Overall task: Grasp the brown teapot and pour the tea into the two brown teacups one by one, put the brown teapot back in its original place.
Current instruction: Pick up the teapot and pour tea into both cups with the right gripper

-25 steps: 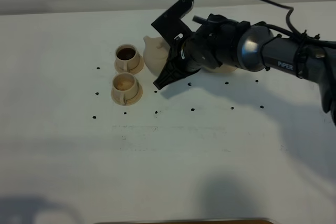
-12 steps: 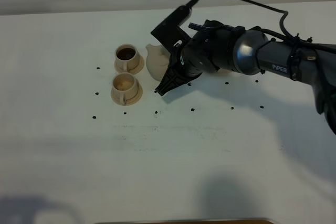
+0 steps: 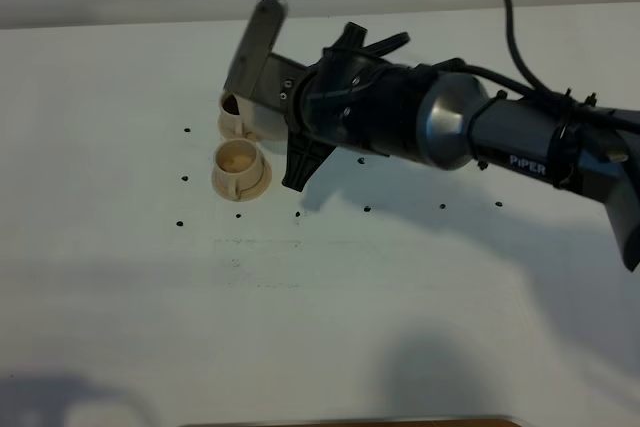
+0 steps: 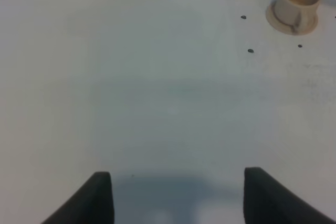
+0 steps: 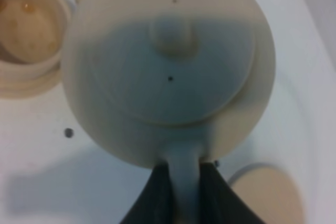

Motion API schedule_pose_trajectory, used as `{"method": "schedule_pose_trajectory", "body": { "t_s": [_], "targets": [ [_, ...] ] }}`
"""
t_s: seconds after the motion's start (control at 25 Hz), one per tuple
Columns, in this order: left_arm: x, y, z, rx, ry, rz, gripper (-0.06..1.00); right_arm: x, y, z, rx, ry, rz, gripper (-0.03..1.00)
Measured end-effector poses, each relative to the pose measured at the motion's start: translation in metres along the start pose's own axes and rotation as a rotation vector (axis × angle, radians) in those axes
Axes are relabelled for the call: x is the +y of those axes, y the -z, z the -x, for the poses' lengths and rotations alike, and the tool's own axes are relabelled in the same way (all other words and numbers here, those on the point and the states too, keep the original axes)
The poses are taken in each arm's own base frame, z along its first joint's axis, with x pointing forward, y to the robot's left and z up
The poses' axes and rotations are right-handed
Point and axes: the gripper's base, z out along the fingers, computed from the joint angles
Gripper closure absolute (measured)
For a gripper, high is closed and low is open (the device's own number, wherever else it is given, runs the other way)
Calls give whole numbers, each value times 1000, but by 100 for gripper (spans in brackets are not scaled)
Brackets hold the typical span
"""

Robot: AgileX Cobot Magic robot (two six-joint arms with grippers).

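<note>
My right gripper [image 5: 184,195] is shut on the loop handle of the brown teapot [image 5: 168,72], whose knobbed lid fills the right wrist view. From above, the arm hides most of the teapot [image 3: 264,119], which hangs by the far teacup [image 3: 232,119]; a sliver of dark tea shows in that cup. The near teacup [image 3: 240,167] stands on its saucer and holds pale brown tea [image 5: 26,30]. The teapot's own saucer [image 5: 268,200] lies bare to the right of the pot. My left gripper [image 4: 178,198] hovers open over bare table, well away from the cups [image 4: 299,1].
Small black dots [image 3: 367,209] mark the white table [image 3: 320,287] around the cups. The right arm [image 3: 520,142] stretches in from the right edge, with its cable looping above it.
The right arm has swung left and rolled, carrying the teapot from beside the cups to over the far teacup. Most of the pot now lies hidden under the wrist.
</note>
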Motion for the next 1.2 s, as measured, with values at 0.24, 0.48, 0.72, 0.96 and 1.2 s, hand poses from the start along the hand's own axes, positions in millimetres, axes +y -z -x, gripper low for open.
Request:
{"method": "schedule_pose_trajectory", "body": {
  "t_s": [0.24,0.48,0.72,0.96,1.2],
  "targets": [
    [0,0,0,0,0,0,35,10,-6,-9,10,160,-42,88],
    [0,0,0,0,0,0,35,27,-10,-18,16,284,-42,88],
    [0,0,0,0,0,0,35,27,-11,-17,-2,328,-73,88],
    [0,0,0,0,0,0,35,24,-10,-14,-16,393,-111,88],
    [0,0,0,0,0,0,35,22,-10,-13,-22,444,-139,88]
  ]
}}
